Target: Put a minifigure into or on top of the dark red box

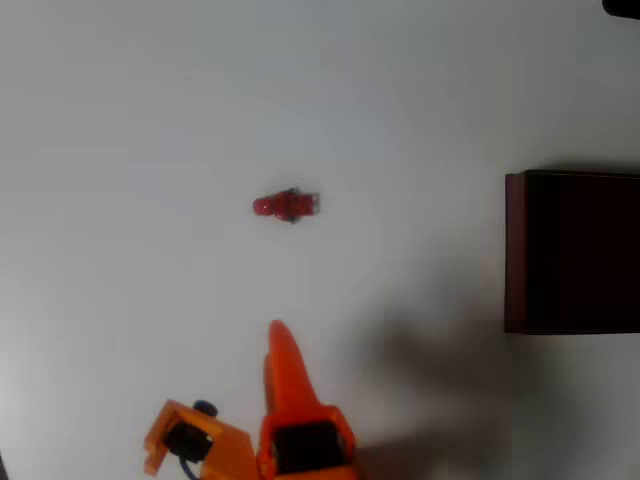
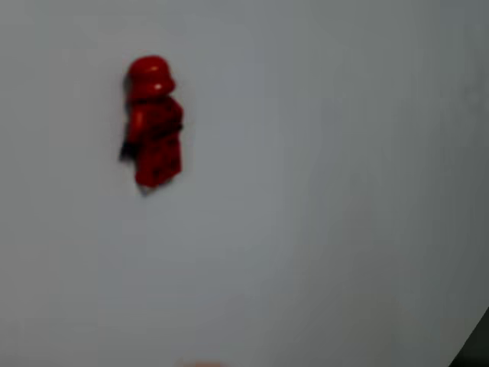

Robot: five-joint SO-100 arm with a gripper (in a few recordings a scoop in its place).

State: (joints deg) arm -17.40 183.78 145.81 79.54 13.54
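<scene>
A plain white table fills the overhead view, evenly lit, with a soft shadow spreading across its lower right part. The minifigure, tiny and bright red, lies flat on its side near the middle of the table, its rounded head end pointing left and a paler end pointing right. The dark red box sits well to the right of the minifigure, cut off by the picture's right edge, with a thin maroon wall on its left side and a near-black inside. The orange gripper reaches up from the bottom edge, its pointed tip below the minifigure and clearly apart from it; whether its fingers are together or spread cannot be told. In the wrist view the minifigure lies in the upper left on the bare white surface, head end upward, with dark markings on its body
</scene>
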